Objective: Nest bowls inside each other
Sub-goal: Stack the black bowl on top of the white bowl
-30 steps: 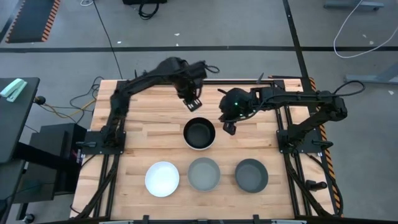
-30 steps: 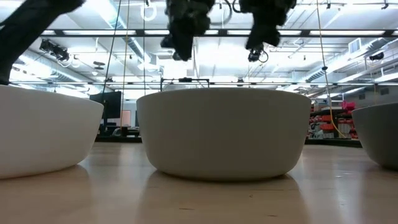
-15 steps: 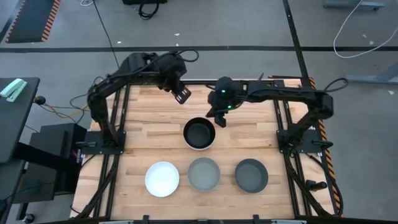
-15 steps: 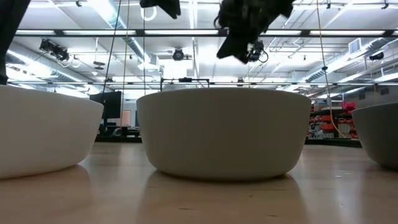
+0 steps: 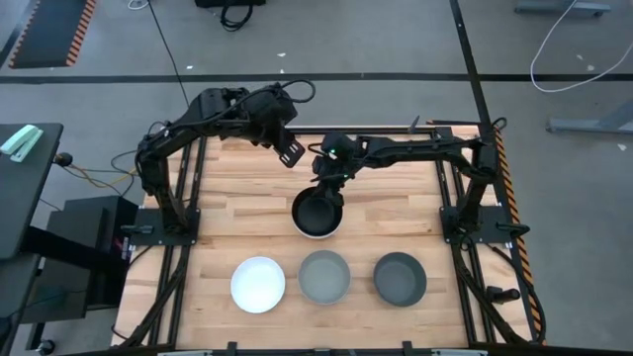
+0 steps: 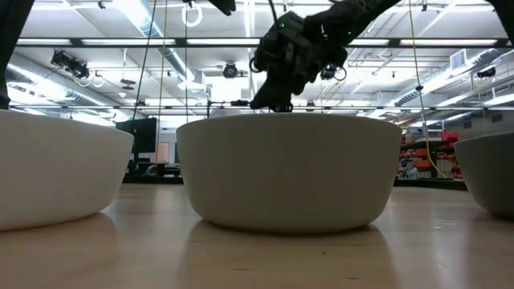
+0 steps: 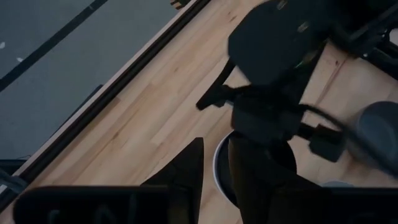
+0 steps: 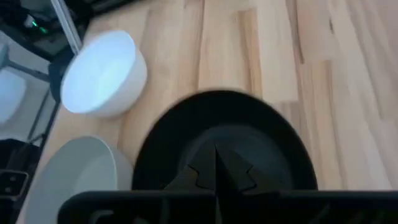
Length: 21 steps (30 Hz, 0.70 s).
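Black-lined bowl (image 5: 316, 214) under right claw (image 5: 326, 182) — fingers pressed together; left claw (image 5: 290, 153) unclear.

Right gripper (image 5: 327, 187) low at centre, fingers together; left gripper (image 5: 291, 152) raised behind.

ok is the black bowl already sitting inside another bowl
Yes. The black bowl sits nested in a white bowl, whose rim rings it in the high view; the right gripper hovers above.

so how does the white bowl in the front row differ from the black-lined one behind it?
The white bowl is white inside; the stacked bowl is black inside with a white rim. The white bowl stands free; the right gripper hangs over the stacked bowl's far rim. Both are round and upright.
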### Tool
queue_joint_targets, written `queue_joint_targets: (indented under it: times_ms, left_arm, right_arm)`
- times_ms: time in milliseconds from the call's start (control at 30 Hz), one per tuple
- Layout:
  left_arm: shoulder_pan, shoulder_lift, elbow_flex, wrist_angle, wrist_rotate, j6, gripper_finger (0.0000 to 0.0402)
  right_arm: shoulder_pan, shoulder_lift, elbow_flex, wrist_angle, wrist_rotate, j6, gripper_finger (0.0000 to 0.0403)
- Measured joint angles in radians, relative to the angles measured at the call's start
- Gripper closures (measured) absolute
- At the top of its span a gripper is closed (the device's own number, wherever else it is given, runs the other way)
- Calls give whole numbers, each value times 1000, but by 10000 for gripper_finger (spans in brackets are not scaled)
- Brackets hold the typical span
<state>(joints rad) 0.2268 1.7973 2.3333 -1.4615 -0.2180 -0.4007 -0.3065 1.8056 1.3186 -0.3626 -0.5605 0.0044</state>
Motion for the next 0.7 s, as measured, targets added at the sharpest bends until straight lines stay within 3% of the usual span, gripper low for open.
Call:
queue_joint_targets:
  times_ms: [700]
  left_arm:
    - [0, 0, -1, 70, -7, -7, 320]
  right_arm:
    - [-74, 101, 0, 89, -101, 11, 403]
